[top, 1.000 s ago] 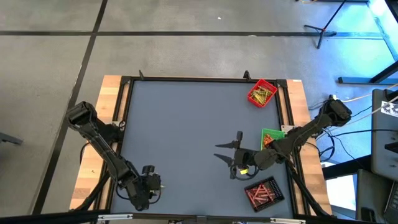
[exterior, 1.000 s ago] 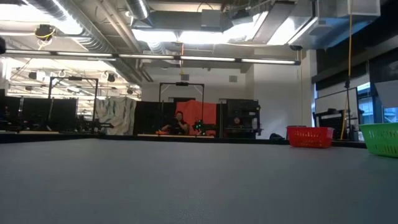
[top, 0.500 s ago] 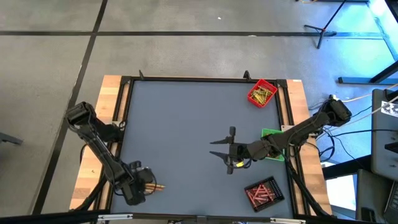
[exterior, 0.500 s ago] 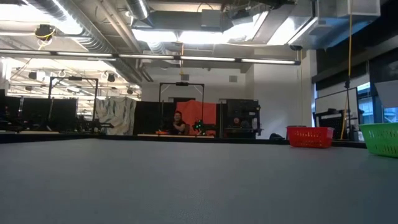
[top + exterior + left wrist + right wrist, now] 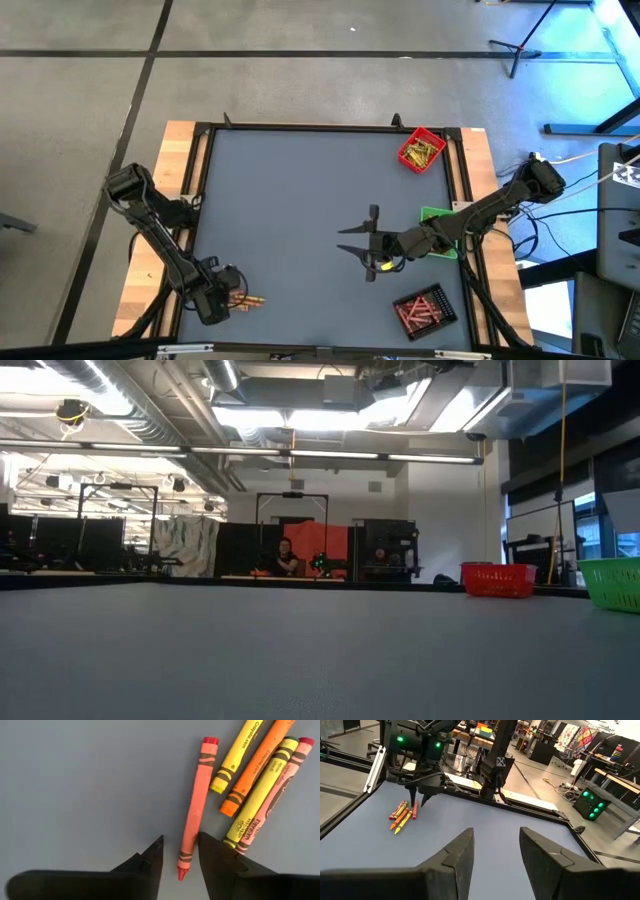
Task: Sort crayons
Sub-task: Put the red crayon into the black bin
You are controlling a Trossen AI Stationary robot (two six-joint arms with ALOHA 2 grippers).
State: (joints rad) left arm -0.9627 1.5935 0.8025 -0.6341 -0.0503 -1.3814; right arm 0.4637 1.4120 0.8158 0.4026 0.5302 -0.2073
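Since a second ago left gripper shifted leftward at lower left, I see jaws parted astride red crayon, loose crayons on bench, right gripper mid-frame, jaws open, empty

Table top: matt grey, smooth sheet, edged by bare pale wood boards under a black frame. Crayons beside the left gripper: waxy sticks in printed paper wrappers, dull sheen. Gripper fingers: matt black plastic. Red tray and green tray: perforated plastic mesh.
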